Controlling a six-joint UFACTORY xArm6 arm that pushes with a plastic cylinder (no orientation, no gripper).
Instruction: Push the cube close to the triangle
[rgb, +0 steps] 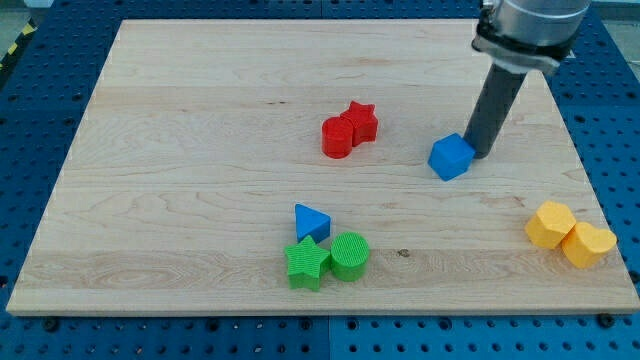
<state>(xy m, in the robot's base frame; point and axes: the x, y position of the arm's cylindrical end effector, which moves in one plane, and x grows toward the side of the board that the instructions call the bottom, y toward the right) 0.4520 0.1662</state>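
The one camera looks down at a pale wooden board (200, 130) lying on a blue pegboard table (40, 60).

The dark rod (497, 105) comes down from the view's top right, and my tip (482, 153) sits on the board right at the upper right side of the blue cube (451, 157). They look to be touching, though the rod's base is partly behind the cube's edge, so I cannot be sure of the contact. The arm carries no jaws, only this rod, so nothing is clamped.

The blue cube lies in the right half of the board, a little above the middle line. The blue triangle (311, 221) lies well apart from it, down and toward the view's left, near the bottom centre.

Just below the triangle are a green star (307, 263) and a green cylinder (350, 256), side by side and touching each other; the star also seems to touch the triangle.

Near the centre, left of the cube, a red cylinder (338, 138) and a red star (361, 122) are pressed together.

At the view's lower right, two yellow blocks (551, 224) (589, 244) sit against each other; their shapes are hard to tell, perhaps many-sided.
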